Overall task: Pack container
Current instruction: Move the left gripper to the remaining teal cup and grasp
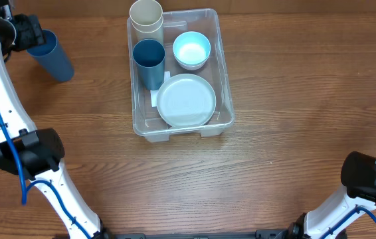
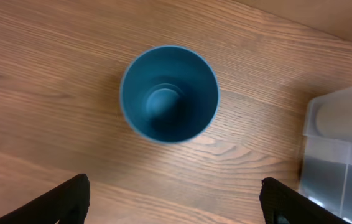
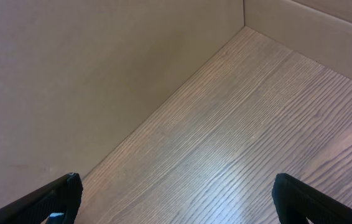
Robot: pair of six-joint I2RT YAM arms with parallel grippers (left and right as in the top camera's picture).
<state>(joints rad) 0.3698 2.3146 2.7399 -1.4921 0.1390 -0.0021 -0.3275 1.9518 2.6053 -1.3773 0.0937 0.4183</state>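
Wooden worktop (image 1: 294,99) seen from above, with two robot arms rising from its near edge. A clear plastic container (image 1: 225,73) sits at the middle of the far edge, its long sides running from far to near. Inside it, a cream cup (image 1: 147,18) stands in the far left corner, and a dark blue cup (image 1: 149,61) stands upright just in front of it along the left wall. A pale blue bowl (image 1: 192,50) occupies the far right part, and a white plate (image 1: 187,99) lies flat across the near half. Outside the container, toward the far left corner of the worktop, a second blue cup (image 2: 168,93) stands upright and empty. The left gripper (image 2: 176,202) hangs just beside this cup, its fingers spread wide and holding nothing. The right gripper (image 3: 179,199) is also spread wide and empty, above bare wood beside a plain beige wall (image 3: 89,74).
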